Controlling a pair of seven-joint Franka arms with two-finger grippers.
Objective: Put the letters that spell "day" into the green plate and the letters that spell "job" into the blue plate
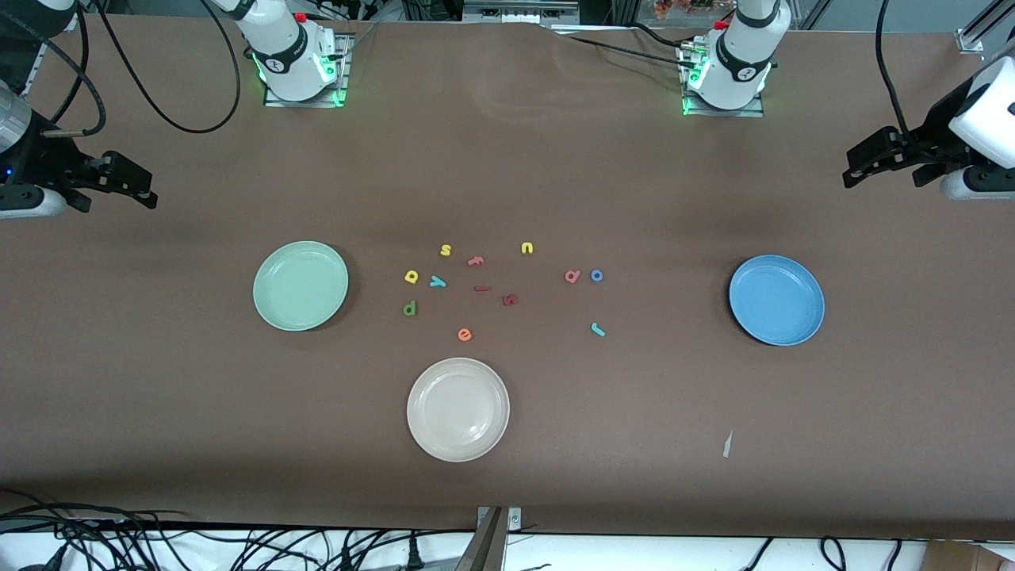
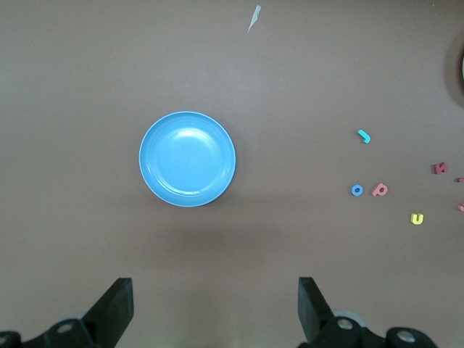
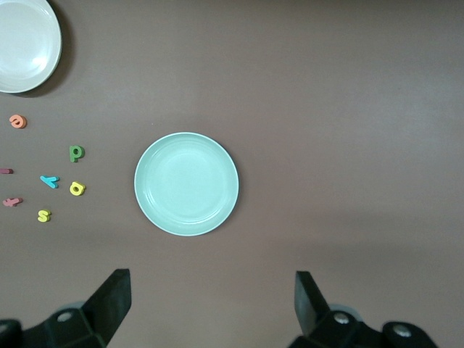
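Observation:
The green plate (image 1: 300, 285) (image 3: 186, 183) lies toward the right arm's end, the blue plate (image 1: 776, 300) (image 2: 187, 159) toward the left arm's end. Between them lie the yellow a (image 1: 411, 276) (image 3: 77, 188), teal y (image 1: 438, 281) (image 3: 49, 180) and dark green d (image 1: 409, 308) (image 3: 76, 152), close to the green plate. Closer to the blue plate lie the salmon b (image 1: 572, 276) (image 2: 379, 190), blue o (image 1: 596, 275) (image 2: 357, 190) and teal j (image 1: 598, 329) (image 2: 364, 136). My left gripper (image 1: 884, 176) (image 2: 215, 297) hangs open over bare table beside the blue plate. My right gripper (image 1: 115, 198) (image 3: 212, 293) hangs open beside the green plate. Both hold nothing.
A cream-white plate (image 1: 457, 409) (image 3: 25, 43) sits nearer the front camera than the letters. Other letters lie among them: yellow s (image 1: 446, 251), salmon f (image 1: 476, 260), yellow u (image 1: 527, 248), orange e (image 1: 465, 335) and two dark red pieces (image 1: 510, 300). A paper scrap (image 1: 727, 444) lies nearer the camera.

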